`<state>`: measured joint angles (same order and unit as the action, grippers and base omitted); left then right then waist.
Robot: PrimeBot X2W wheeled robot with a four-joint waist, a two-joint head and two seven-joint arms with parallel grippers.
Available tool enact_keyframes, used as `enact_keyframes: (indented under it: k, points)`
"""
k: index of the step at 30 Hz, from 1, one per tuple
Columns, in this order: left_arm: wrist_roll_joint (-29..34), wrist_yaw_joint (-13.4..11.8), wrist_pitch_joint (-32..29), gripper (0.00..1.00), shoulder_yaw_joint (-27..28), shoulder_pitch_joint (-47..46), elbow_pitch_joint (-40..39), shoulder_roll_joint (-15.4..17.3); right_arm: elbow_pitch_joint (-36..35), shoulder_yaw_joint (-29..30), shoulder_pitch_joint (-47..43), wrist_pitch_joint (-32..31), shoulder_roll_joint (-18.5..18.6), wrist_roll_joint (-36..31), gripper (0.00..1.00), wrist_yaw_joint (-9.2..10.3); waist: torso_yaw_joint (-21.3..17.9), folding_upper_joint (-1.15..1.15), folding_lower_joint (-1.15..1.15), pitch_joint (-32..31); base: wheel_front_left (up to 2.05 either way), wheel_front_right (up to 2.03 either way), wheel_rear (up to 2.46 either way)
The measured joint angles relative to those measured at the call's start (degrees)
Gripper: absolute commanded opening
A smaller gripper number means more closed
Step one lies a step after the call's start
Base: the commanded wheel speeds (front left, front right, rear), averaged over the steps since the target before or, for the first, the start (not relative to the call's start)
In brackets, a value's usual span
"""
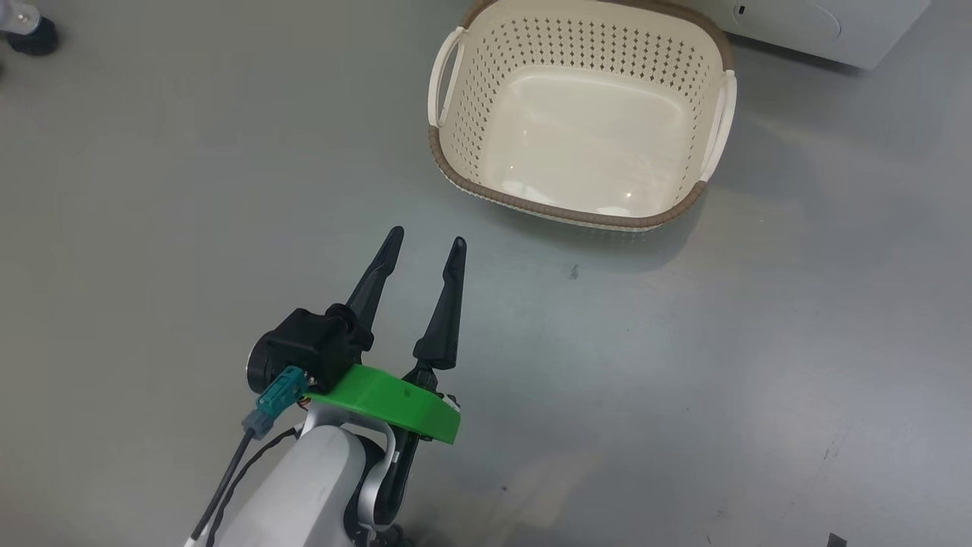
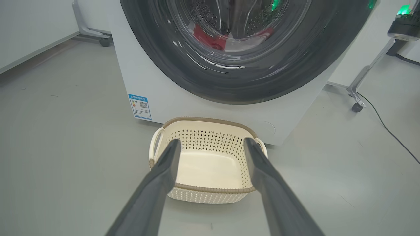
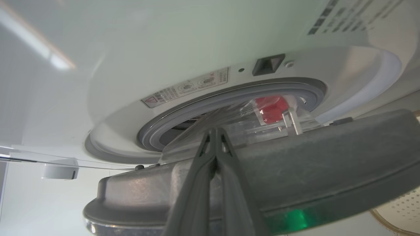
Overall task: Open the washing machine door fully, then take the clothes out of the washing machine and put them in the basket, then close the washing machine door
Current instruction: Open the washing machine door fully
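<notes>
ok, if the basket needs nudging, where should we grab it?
Take the basket by its left side handle: a thin loop standing off the wall, with a gap for one finger. Come straight down from above with the open left gripper. The flared walls offer little purchase.

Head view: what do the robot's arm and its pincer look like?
The left pincer has two long, dark, tapering fingers on a black motor block, above a bright green plate. A teal plug with a dark cable sits beside the pale, rounded forearm.
</notes>
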<state>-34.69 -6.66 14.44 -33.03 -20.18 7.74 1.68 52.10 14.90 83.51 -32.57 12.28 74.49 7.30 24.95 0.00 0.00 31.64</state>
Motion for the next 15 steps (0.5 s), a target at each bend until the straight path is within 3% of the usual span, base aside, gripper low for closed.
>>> enact_keyframes:
  k: [15]
  points:
    - [0.58,-0.14,0.00,1.00,0.91,0.07,0.74,0.01,1.41,-0.19,-4.07,-2.45,-0.76,0.10,0.00,0.00,-1.02,0.00,0.00,-3.01,0.00,0.00,0.00]
